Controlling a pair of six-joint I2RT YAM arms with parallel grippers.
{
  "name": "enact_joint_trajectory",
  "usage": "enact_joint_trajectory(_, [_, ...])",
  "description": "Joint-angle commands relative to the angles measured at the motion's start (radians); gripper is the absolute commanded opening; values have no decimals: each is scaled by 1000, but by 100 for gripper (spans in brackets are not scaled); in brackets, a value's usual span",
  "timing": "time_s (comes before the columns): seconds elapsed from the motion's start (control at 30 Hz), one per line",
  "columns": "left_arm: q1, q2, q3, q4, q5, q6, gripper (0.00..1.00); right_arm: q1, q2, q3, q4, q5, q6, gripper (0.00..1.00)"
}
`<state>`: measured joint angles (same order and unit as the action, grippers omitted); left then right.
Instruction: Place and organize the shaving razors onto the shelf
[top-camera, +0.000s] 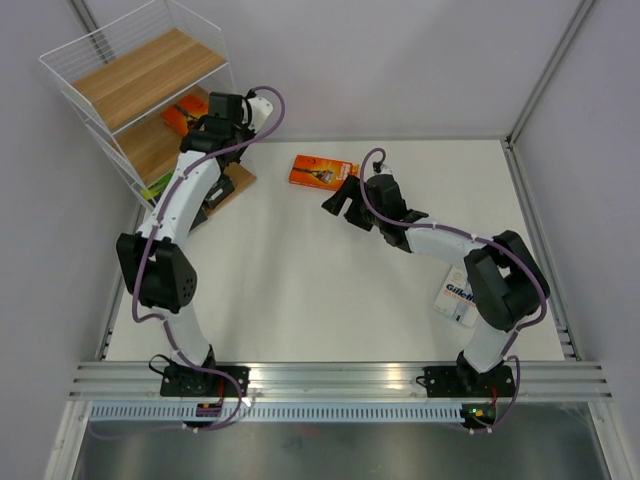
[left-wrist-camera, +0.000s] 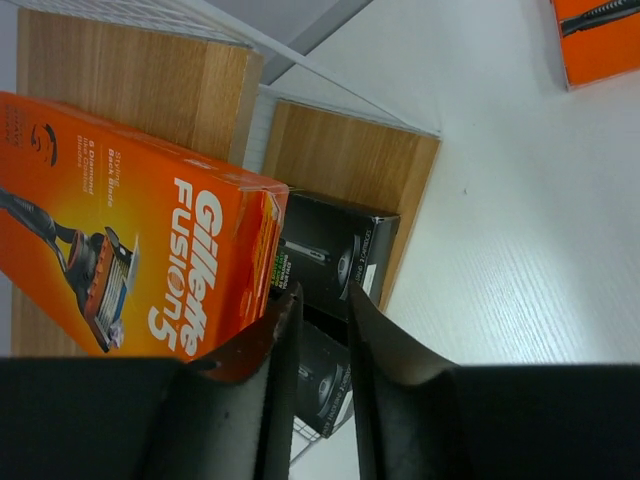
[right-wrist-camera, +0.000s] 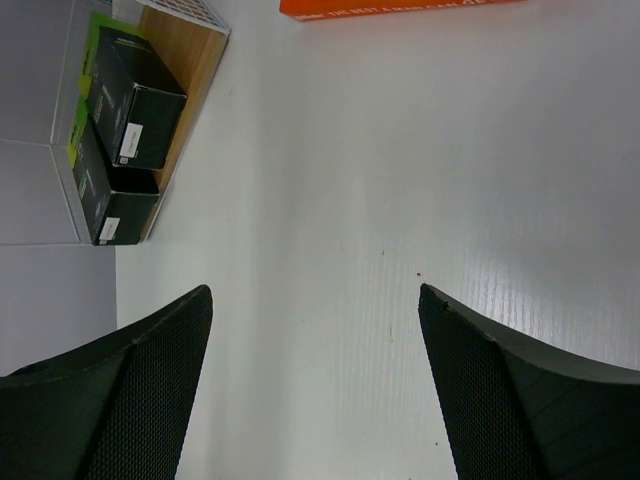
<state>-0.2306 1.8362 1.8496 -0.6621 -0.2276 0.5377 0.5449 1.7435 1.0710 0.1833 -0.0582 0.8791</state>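
Observation:
The shelf (top-camera: 150, 70) stands at the far left. An orange razor pack (left-wrist-camera: 130, 250) lies on its middle board (left-wrist-camera: 130, 80), seen from above as the orange pack (top-camera: 178, 118). My left gripper (left-wrist-camera: 322, 290) sits right beside it, jaws a narrow gap apart with nothing between them; its left finger (left-wrist-camera: 270, 340) is against the pack's edge. Two black packs (right-wrist-camera: 135, 100) (right-wrist-camera: 105, 190) lie on the bottom board (right-wrist-camera: 190, 60). A second orange pack (top-camera: 322, 170) lies on the table just beyond my right gripper (top-camera: 342, 205), which hangs open and empty (right-wrist-camera: 315, 290).
A white-and-blue Gillette pack (top-camera: 457, 296) lies on the table at the right, partly under my right arm. The shelf's thin white wire frame (top-camera: 70, 85) rises around the boards. Grey walls close the table at the back and sides.

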Motion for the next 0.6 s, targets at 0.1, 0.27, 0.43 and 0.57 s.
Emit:
enact_joint_trajectory(0.1, [14,-3,48,45,-26,57,43,-2,33,27,41,-31,14,90])
enact_joint_trajectory(0.27, [30,11,60,47,-16,62,46,-2,40,23,53,-35,24,90])
enact_joint_trajectory(0.43, [42,8,51,45,20,59,47,-2,60,30,61,-45,35,90])
enact_joint_trajectory(0.57, [31,-35,25,18,120,21,50,0,65,26,68,-51,43,90])
